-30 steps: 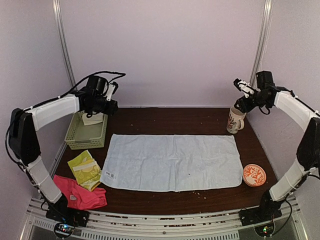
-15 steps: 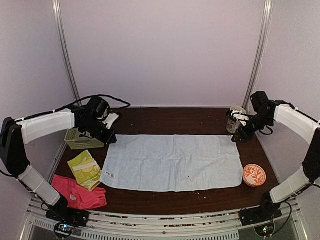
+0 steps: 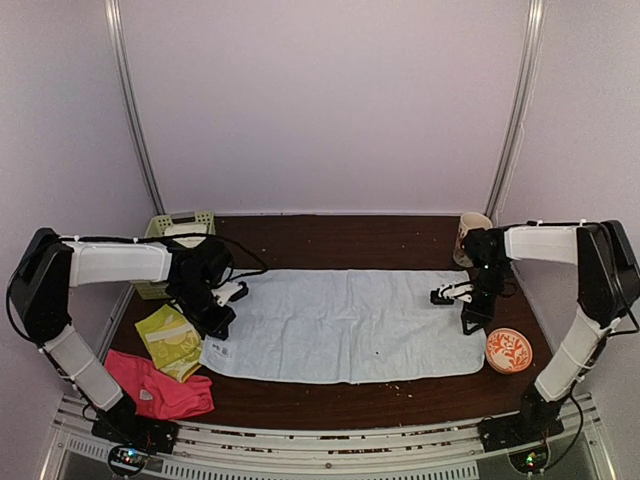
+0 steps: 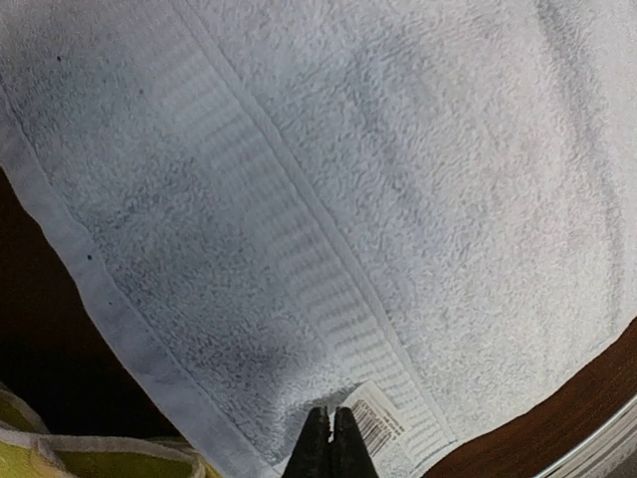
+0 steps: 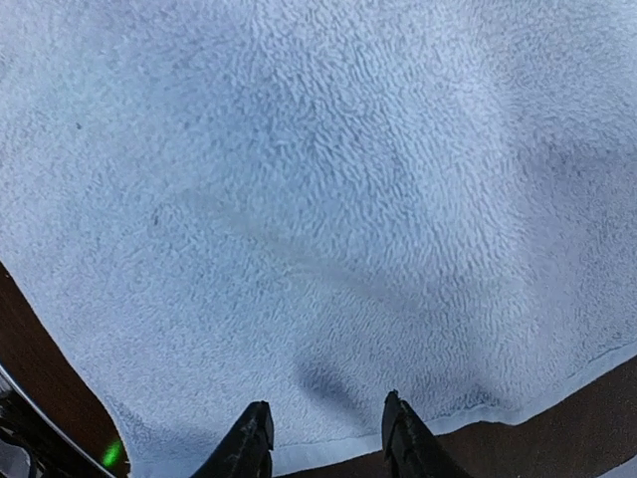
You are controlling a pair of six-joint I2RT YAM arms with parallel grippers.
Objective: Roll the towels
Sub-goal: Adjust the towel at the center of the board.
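Observation:
A pale blue towel (image 3: 345, 325) lies spread flat across the middle of the brown table. My left gripper (image 3: 222, 312) is low over its left end, jaws shut and empty just above the towel's label (image 4: 376, 423); the ribbed band and hem fill the left wrist view (image 4: 299, 249). My right gripper (image 3: 462, 300) is low over the towel's right end, open, its fingertips (image 5: 251, 438) spanning the hem (image 5: 498, 410). A yellow-green patterned towel (image 3: 170, 338) and a hot-pink towel (image 3: 155, 388) lie at the front left. A cream-white cloth (image 3: 185, 228) shows in the basket.
A pale green slotted basket (image 3: 165, 228) stands at the back left. A patterned mug (image 3: 470, 235) stands at the back right. An orange round bowl stands at the front right. Crumbs dot the table near the front edge.
Both arms have swung down from the back of the table onto the towel: the left gripper to the left end, the right gripper to the right end.

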